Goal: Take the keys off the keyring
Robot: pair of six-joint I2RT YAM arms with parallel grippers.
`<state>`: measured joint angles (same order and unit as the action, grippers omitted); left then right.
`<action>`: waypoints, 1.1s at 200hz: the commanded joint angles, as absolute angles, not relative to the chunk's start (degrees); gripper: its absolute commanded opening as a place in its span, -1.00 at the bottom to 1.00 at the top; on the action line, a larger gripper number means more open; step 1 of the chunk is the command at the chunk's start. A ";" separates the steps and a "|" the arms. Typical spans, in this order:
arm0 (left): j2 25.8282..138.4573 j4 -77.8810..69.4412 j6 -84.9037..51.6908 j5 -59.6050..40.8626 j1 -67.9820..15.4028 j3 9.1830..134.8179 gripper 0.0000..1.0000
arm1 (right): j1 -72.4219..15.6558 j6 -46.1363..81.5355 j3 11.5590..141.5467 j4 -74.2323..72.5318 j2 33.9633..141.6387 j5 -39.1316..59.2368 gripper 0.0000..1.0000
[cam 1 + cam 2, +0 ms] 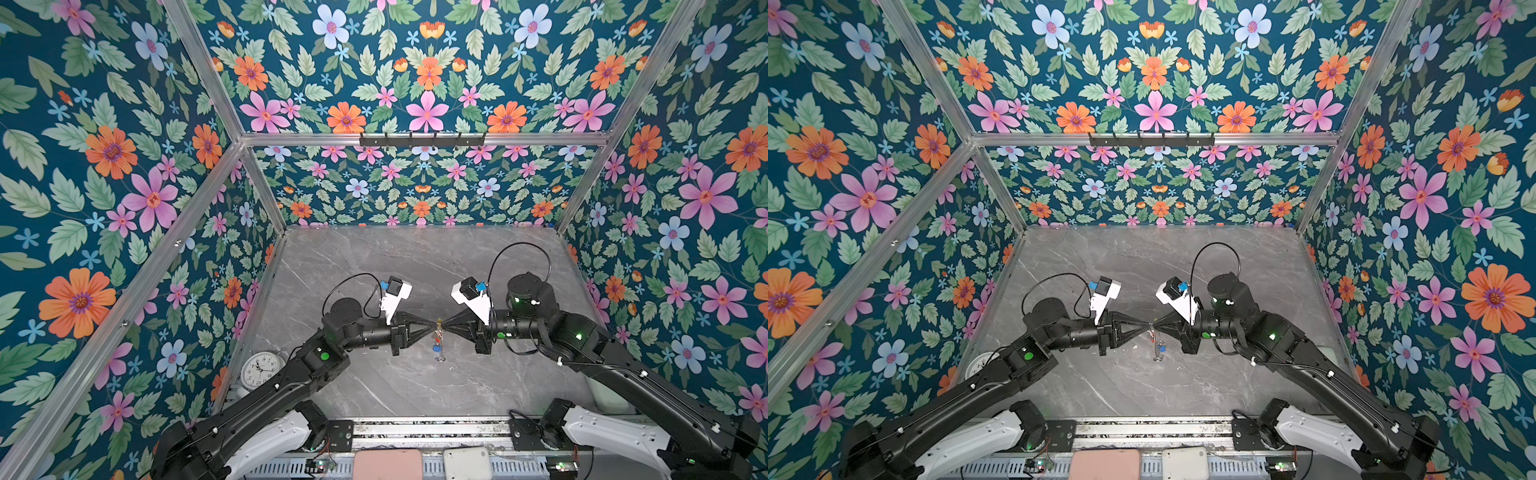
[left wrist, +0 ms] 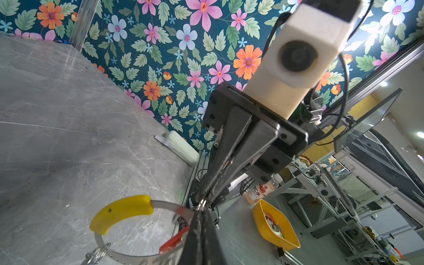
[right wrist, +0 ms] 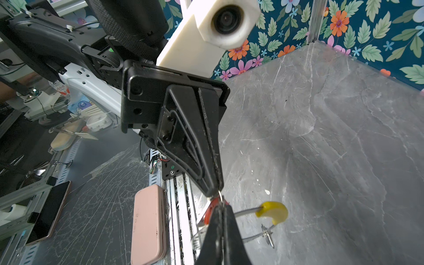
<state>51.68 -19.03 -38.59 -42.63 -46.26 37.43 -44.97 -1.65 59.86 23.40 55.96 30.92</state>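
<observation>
Found the keyring [image 2: 121, 210] off the table [image 1: 374, 270], hung in the air over its middle between the left gripper [image 3: 216, 192] and the right gripper [image 2: 205, 199], met tip to tip. Saw both pressed fully closed at one crowded spot on the rim, beside the red-tagged key [image 2: 173, 239] and a small silver loop [image 2: 202, 205]; could not tell which pinched the rim and which the loop. Judged the task barely begun: noted the red tag against the ring, the blue-tagged key [image 1: 434, 343] dangling below in both top views, and no key lying loose on the marble. Reckoned both keys yet to be worked off. Lost the ring's near arc behind black fingers in both wrist views; made out mere specks of colour from above; missed the blue tag in the wrist views altogether.
</observation>
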 commanded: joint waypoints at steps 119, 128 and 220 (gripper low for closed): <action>50.10 -11.04 -35.86 -43.81 -45.37 38.85 -1.00 | -45.01 1.29 56.96 11.30 53.89 36.55 -1.00; 49.97 -10.82 -35.78 -43.43 -45.38 38.86 -1.00 | -44.94 1.26 56.97 11.46 53.90 36.56 -1.00; 47.63 -10.15 -34.60 -41.22 -44.75 38.41 -0.15 | -44.91 1.39 56.43 11.93 53.59 37.80 -1.00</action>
<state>48.80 -10.35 -35.97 -42.74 -45.04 38.61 -44.95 1.13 56.36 13.80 53.65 35.97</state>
